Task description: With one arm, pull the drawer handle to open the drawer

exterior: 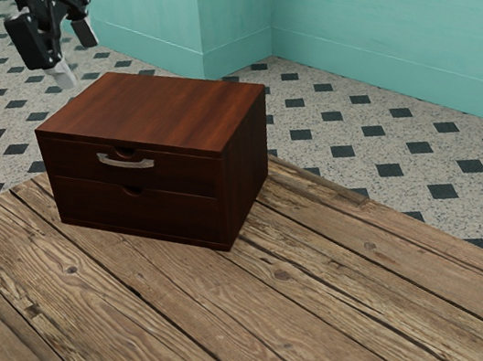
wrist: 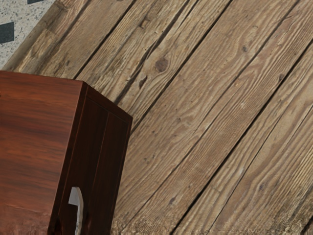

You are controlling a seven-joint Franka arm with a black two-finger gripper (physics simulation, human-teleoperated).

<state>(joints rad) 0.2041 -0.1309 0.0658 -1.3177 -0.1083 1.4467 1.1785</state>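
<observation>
Exterior view, approach stage: you see the gripper (exterior: 71, 52) in the upper left of the frame, above and behind the cabinet (exterior: 161, 107) and well apart from it, fingers spread wide with nothing between them. The cabinet stands at centre left of the frame on the table (exterior: 336, 335). The drawer (exterior: 173, 172) is the upper of two. Its front lies flush with the lower drawer (exterior: 140, 207), so judge it shut. The handle (exterior: 124, 160), a pale bar, sits on the drawer front toward the exterior view's left.

Wrist view: the camera looks past the top of the cabinet (wrist: 34, 147) to its front face, where the handle (wrist: 76, 208) shows as a pale strip. Bare table (wrist: 220, 122) planks lie beyond.

Step in hand, as a judgement: reaching for the handle, with no contact made and the pull not begun. The next move calls for you to bring the gripper over the cabinet's front edge and down before the drawer. Turn the fingers to straddle the bar from above and below, close on it, then draw straight out from the face. Keep the pull level, since a slanted one may slip the fingers off the thin bar
</observation>
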